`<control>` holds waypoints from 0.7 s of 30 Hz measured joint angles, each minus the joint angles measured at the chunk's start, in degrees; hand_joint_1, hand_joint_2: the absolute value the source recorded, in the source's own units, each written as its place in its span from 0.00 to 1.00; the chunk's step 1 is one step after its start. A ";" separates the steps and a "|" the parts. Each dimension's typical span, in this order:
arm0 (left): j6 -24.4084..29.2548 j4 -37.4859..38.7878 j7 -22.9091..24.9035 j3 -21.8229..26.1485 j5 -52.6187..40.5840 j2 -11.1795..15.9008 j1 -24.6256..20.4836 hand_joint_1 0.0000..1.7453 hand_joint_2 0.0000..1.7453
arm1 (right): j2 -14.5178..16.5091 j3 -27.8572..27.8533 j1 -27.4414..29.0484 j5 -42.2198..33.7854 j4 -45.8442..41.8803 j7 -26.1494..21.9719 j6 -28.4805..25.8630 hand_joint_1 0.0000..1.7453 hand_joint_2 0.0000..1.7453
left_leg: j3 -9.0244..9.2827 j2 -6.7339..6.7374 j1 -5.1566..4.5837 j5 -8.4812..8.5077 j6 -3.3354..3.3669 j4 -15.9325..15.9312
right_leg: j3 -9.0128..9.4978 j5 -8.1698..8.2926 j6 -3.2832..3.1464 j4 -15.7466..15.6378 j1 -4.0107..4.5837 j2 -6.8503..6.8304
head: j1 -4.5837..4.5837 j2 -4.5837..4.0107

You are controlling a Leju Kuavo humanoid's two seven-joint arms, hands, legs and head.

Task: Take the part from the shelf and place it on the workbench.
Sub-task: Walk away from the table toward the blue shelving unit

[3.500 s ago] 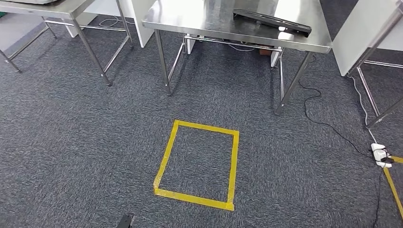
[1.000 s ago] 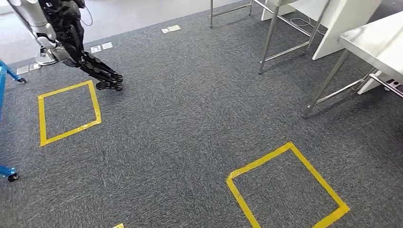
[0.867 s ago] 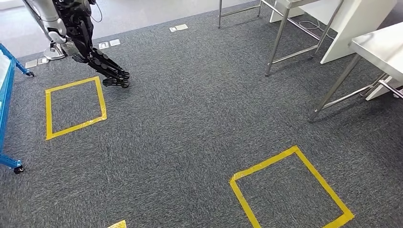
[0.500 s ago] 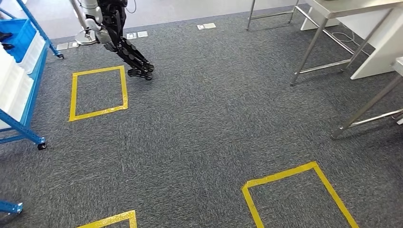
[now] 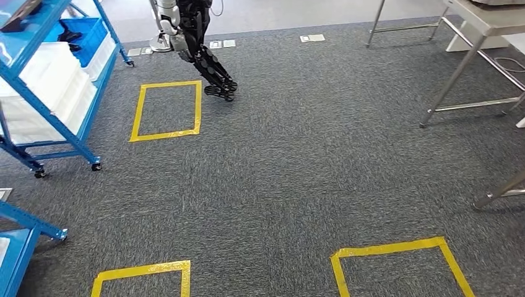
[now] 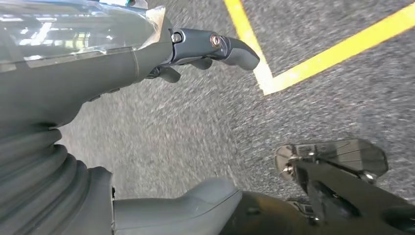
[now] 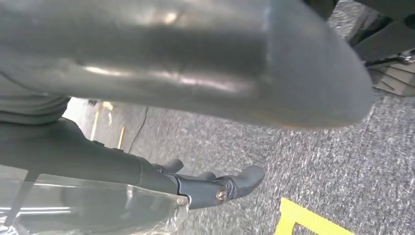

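I am only at the very start of my job. My left hand [image 6: 159, 54] hangs down by my side over the grey carpet [image 5: 297, 161], and it holds nothing. Its dark fingers [image 6: 230, 46] stick out, well apart from the thick grey thumb [image 6: 186, 208]. My right hand [image 7: 147, 178] hangs low over the carpet too, with its fingers [image 7: 240, 181] spread out and nothing in them. The blue shelf [image 5: 59, 93] stands on its little wheels off to my left, a good way from me. It has white bins [image 5: 52, 80] and a blue bin [image 5: 86, 31] on it. I can see a dark thing [image 5: 73, 37] in the blue bin, and that may be the part, but it is too small for me to tell. So I think the part is on the shelf, and I have not picked it up yet. The steel surface [image 5: 477, 15] where the part should go is far over on my right. On the carpet there are squares of yellow tape [image 5: 167, 108], and one of them lies just beside the shelf. Another robot [image 5: 198, 43] stands near that square. What is left for me is nearly all of it: walk to the shelf, reach in, take the part, carry it across the room and set it down on the surface
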 joint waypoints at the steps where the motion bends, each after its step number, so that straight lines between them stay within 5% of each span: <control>1: 0.00 0.00 0.02 0.01 0.00 0.03 0.10 0.00 1.00 | -0.02 -0.01 -0.03 -0.09 0.00 -0.01 -0.01 0.00 0.00 | -0.03 0.21 0.00 0.46 0.02 0.21 | -0.01 -0.04 -0.03 0.00 0.06 -0.83 | -0.01 0.00; 3: 0.00 0.00 0.05 0.02 0.00 0.11 0.23 0.00 1.00 | -0.01 -0.02 -0.17 -0.18 0.00 -0.02 -0.03 0.00 0.00 | 3.36 1.45 -0.05 3.73 0.30 -5.74 | 0.18 -0.16 -0.10 0.01 0.14 -2.28 | -0.02 0.00; 4: 0.01 -0.01 0.05 0.02 0.00 0.16 0.17 0.00 1.00 | 0.00 -0.02 -0.22 -0.20 0.00 -0.02 -0.03 0.00 0.00 | 5.74 3.11 -0.24 5.21 0.54 -9.91 | 0.33 -0.32 -0.04 0.04 0.35 -2.91 | -0.06 0.00; 6: -0.01 -0.03 0.05 0.01 0.00 0.23 -0.08 0.00 1.00 | 0.01 -0.03 -0.28 -0.20 0.00 -0.03 -0.03 0.00 0.00 | 8.61 5.30 -0.64 6.60 1.12 -15.10 | 0.57 -0.65 0.26 0.08 0.74 -4.00 | 0.05 0.00; 9: -0.02 -0.04 0.05 -0.01 0.00 0.22 -0.20 0.00 1.00 | 0.09 -0.03 -0.46 -0.21 -0.03 -0.03 -0.04 0.00 0.00 | 8.82 3.96 -0.84 6.88 2.06 -16.16 | 1.12 -0.98 0.89 -0.06 0.73 -5.52 | 0.18 0.00; 11: -0.05 -0.04 0.09 -0.02 -0.03 0.16 -0.17 0.00 1.00 | 0.17 -0.03 -0.50 -0.25 -0.09 -0.05 -0.09 0.00 0.00 | 9.06 2.43 -0.51 7.48 2.89 -16.82 | 0.41 -2.40 1.13 1.97 0.58 -3.23 | 0.36 0.00; 13: -0.13 -0.04 0.14 -0.05 -0.08 0.03 -0.25 0.00 1.00 | 0.20 -0.03 -0.37 -0.46 -0.10 -0.09 -0.14 0.00 0.00 | 9.10 0.78 -0.31 7.85 3.39 -17.08 | -2.52 -5.44 0.88 8.41 0.45 0.74 | 0.67 0.00; 15: -0.28 -0.04 0.16 -0.10 -0.10 -0.05 -0.28 0.00 1.00 | 0.20 -0.04 -0.14 -0.75 -0.09 -0.11 -0.15 0.00 0.00 | 8.95 -1.12 -0.31 7.94 3.49 -17.05 | -6.09 -7.67 0.90 15.35 0.34 2.24 | 0.81 0.00; 16: -0.38 -0.04 0.15 -0.11 -0.13 -0.04 -0.23 0.00 1.00 | 0.19 -0.05 -0.05 -0.90 -0.09 -0.11 -0.19 0.00 0.00 | 8.94 -2.07 -0.30 7.96 3.48 -17.01 | -6.85 -7.54 1.22 16.42 0.26 2.43 | 0.84 0.00; 17: -0.50 -0.04 0.14 -0.13 -0.18 -0.05 -0.18 0.00 1.00 | 0.19 -0.07 -0.03 -1.05 -0.09 -0.12 -0.25 0.00 0.00 | 8.99 -2.98 -0.27 7.97 3.44 -16.97 | -6.55 -6.47 1.71 15.19 0.13 2.58 | 0.86 0.00; 19: -0.66 -0.04 0.05 -0.20 -0.47 -0.08 -0.20 0.00 1.00 | 0.19 -0.16 -0.07 -1.51 -0.08 -0.13 -0.54 0.00 0.00 | 9.05 -4.65 -0.18 7.97 3.18 -16.80 | -3.37 -2.73 2.79 7.39 -0.38 4.18 | 0.92 0.00; 21: -0.77 -0.04 -0.02 -0.36 -0.99 -0.11 -0.34 0.00 1.00 | 0.22 -0.39 -0.11 -2.14 -0.07 -0.13 -0.84 0.00 0.00 | 8.84 -6.03 -0.28 7.85 2.59 -16.45 | -0.96 -0.35 2.88 1.34 -0.71 5.98 | 1.02 0.00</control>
